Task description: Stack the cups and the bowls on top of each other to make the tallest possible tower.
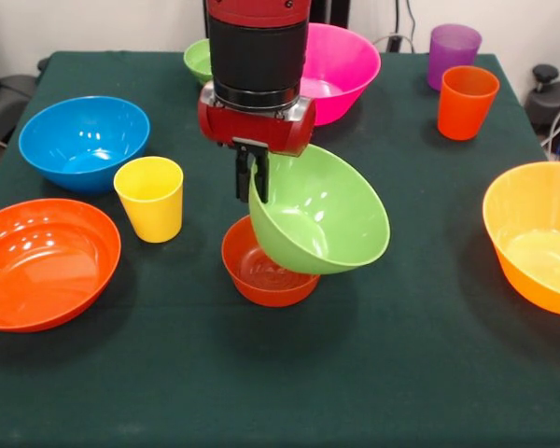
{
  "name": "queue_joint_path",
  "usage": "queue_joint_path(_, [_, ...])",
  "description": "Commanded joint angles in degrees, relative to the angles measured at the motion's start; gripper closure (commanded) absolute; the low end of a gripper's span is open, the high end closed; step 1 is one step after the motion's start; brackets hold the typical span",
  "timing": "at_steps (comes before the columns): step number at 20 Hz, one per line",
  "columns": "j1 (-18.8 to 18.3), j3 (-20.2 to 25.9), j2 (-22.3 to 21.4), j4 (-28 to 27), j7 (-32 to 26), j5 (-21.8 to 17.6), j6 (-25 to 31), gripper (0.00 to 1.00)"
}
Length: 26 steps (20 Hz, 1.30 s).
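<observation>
Gripping the tilted medium green bowl by its rim, our claw risks sliding it off the small red-orange bowl on release.

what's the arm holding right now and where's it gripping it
The gripper holds the medium green bowl by its rim, at the upper left edge, jaws pinching the wall. The bowl hangs tilted over the small red-orange bowl.

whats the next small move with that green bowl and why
Probably lower and level it, then release. The gripper holds the medium green bowl by its rim, tilted, just over the small red-orange bowl; whether they touch is unclear. Released while tilted, it may slide off.
</observation>
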Motion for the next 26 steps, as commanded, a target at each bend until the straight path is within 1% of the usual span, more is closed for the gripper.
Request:
queue_joint_path(1, [-1.10, 3.48, 1.65, 1.30, -2.24, -3.53, -3.68, 1.00])
queue_joint_path(6, [-1.51, 3.90, 1.33, 2.10, -2.15, -3.43, -4.02, 1.00])
queue_joint_path(13, [-2.63, 5.03, 0.02, 3.21, -2.97, -2.74, -3.05, 1.00])
queue_joint_path(17, [-2.73, 5.05, 0.72, 2.47, -3.02, -3.04, -3.22, 1.00])
queue_joint_path(22, [-2.06, 4.69, 1.48, 2.02, -1.96, -3.26, -4.11, 1.00])
queue_joint_path(24, [-1.32, 3.94, 1.36, 1.67, -1.39, -3.36, -3.62, 1.00])
queue_joint_path(26, [-1.26, 4.12, 1.46, 1.47, -2.02, -3.51, -3.09, 1.00])
